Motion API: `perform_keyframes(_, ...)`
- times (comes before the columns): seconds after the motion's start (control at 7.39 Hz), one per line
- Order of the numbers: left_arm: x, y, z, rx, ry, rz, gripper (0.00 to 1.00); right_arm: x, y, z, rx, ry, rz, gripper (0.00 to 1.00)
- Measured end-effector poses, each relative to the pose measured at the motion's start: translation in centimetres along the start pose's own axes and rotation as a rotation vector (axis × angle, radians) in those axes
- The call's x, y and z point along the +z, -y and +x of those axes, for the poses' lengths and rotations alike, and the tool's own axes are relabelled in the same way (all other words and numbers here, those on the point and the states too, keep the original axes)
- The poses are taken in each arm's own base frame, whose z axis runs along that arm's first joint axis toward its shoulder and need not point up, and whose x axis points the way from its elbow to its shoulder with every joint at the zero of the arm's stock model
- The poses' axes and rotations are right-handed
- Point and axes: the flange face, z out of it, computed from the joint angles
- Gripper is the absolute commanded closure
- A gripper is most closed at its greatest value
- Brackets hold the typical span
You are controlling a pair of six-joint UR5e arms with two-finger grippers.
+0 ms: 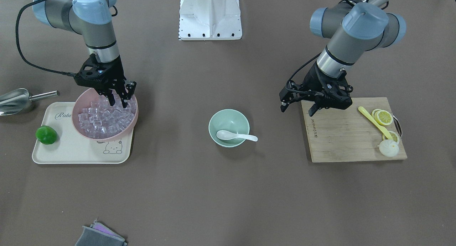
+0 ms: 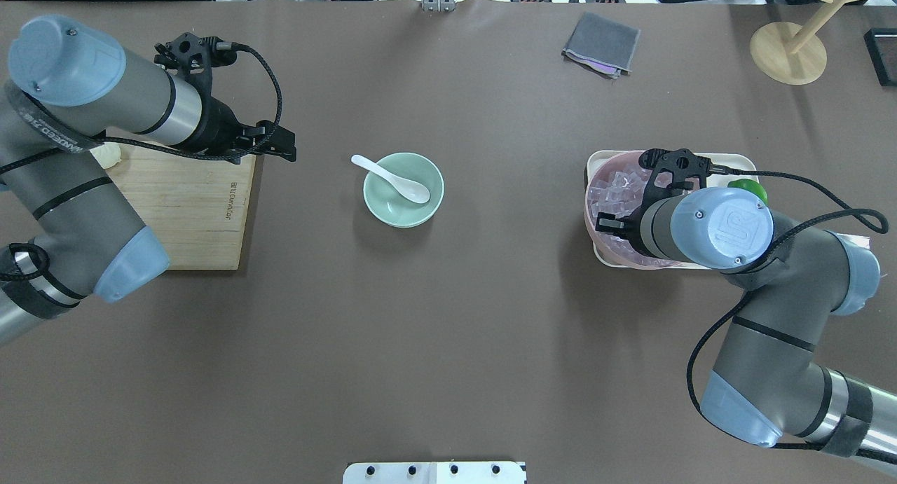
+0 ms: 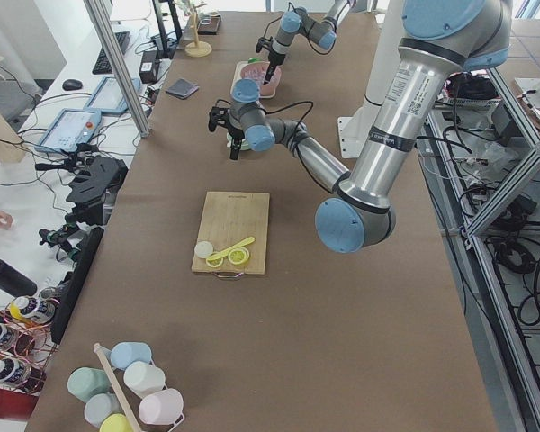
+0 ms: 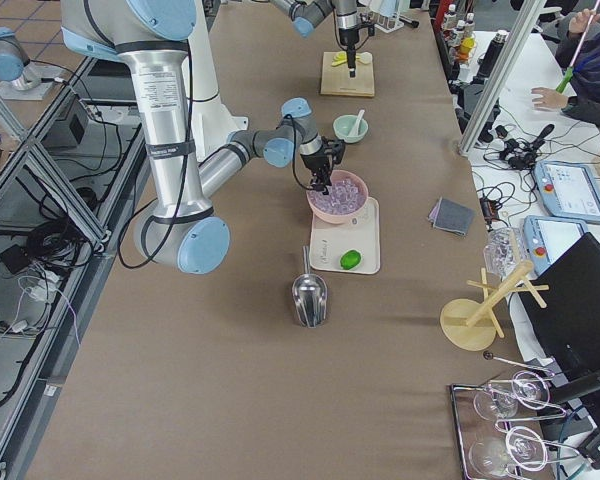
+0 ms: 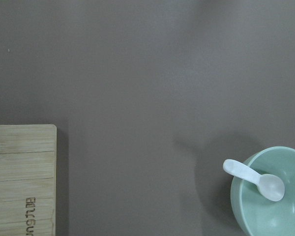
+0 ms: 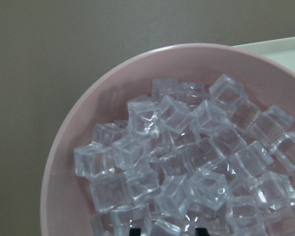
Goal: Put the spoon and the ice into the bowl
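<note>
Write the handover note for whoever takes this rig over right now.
Left hand: open, empty, above the edge of the cutting board.
Right hand: open, tips down at the ice in the pink bowl on the tray.
Done: spoon lies in the green bowl, handle over the rim.
Left: no ice in the green bowl yet; carry cubes across.

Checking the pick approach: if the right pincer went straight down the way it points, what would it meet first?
The ice heaped in the pink bowl, directly beneath the right pincer; whether it touches the cubes yet is unclear.
</note>
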Motion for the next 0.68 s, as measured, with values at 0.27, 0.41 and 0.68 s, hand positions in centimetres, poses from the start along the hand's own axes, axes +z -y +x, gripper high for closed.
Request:
perform_keyframes(0.27,0.06,-0.03,0.01,0.000,0.000,-0.001,0.02,0.07,-0.14,0.01,-0.002,-0.002,0.000,1.00)
perform_keyframes(0.41,0.05,-0.06,0.07,0.001,-0.001,-0.003,0.02,0.02,-0.18,-0.03,-0.004,-0.001,-0.002,1.00)
perform_keyframes(0.68,-0.34,0.21,0.07,0.001,-0.003,-0.008,0.02,-0.63,0.38,-0.55,-0.013,0.015,0.003,1.00)
